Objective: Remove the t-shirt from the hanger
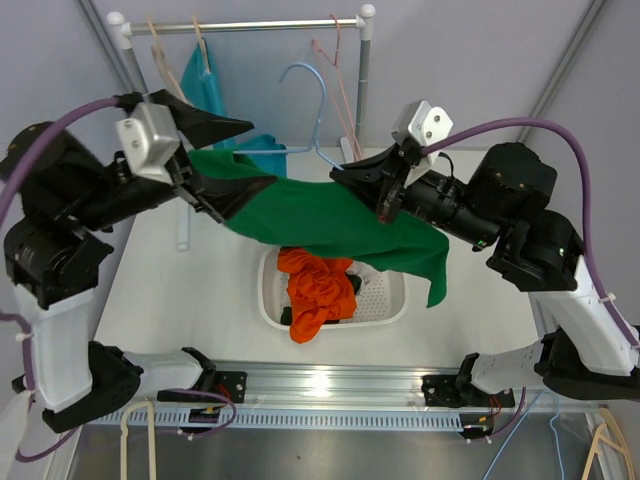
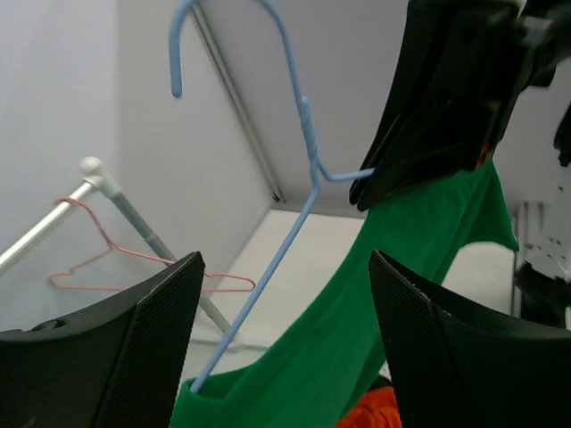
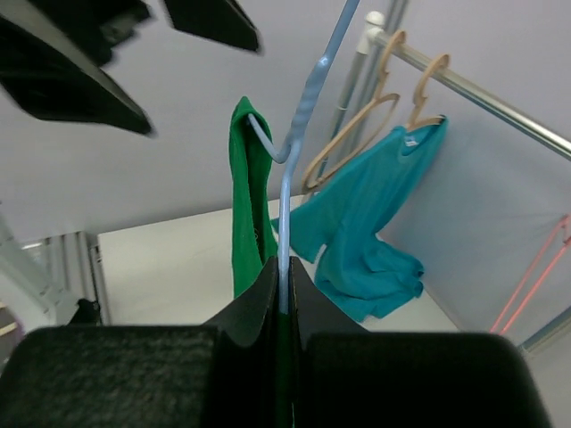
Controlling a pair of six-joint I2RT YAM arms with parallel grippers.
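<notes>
1. Left gripper point(image 1: 232, 170): your jaws stand spread wide. The left end of the shirt lies between them, but nothing is pinched.

2. Rail point(image 1: 240, 25), rear: it carries a teal shirt point(image 1: 205, 80) on a wooden hanger, with a pink wire hanger point(image 1: 335, 60) further right. Leave these alone, as they are not your concern.

3. Blue hanger point(image 1: 310, 100): you hold it up over the table point(image 1: 160, 300), hook uppermost. In the left wrist view its wire runs down into the fabric at the shirt's left end.

4. Green t-shirt point(image 1: 330, 225): it is slung across the hanger between your two arms, and its right end droops toward the basket's far corner.
   - Status: the task reads as partly done at best. The shirt sags loose, yet at least one shoulder of the hanger sits inside it.
   - Remaining: you need to take hold of the cloth and draw it clear of the wire.

5. White basket point(image 1: 265, 290), centre of the table, directly beneath the shirt: it holds a crumpled orange garment point(image 1: 320, 290). Something dark shows under the garment, too hidden to name.

6. Right gripper point(image 1: 385, 195): your fingers are pressed together on the hanger's wire just below the twisted neck. A sliver of green shows in the pinch, so some cloth may be caught there too.
</notes>
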